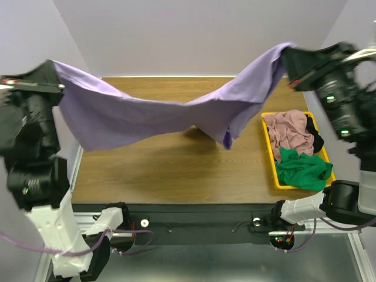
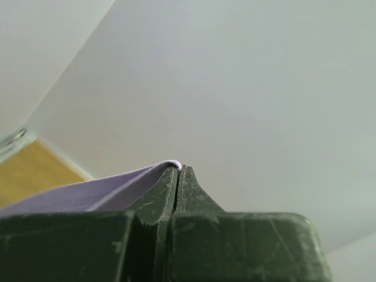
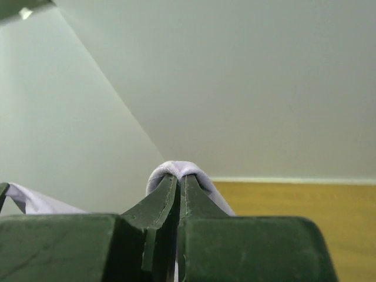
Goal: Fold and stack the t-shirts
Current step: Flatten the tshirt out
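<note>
The lavender t-shirt (image 1: 147, 114) hangs stretched in the air between both grippers, sagging in the middle above the wooden table (image 1: 170, 170). My left gripper (image 1: 56, 67) is shut on its left corner, seen as a lavender edge (image 2: 88, 191) at the fingertips in the left wrist view. My right gripper (image 1: 288, 53) is shut on its right corner; a lavender fold (image 3: 176, 169) bulges over the fingertips in the right wrist view. A dusty pink shirt (image 1: 288, 132), a bright green shirt (image 1: 302, 167) and a bit of a dark one (image 1: 317, 141) lie crumpled in the tray.
The yellow plastic tray (image 1: 271, 158) sits at the table's right edge. White walls close in the back and sides. Both arm bases stand at the near edge.
</note>
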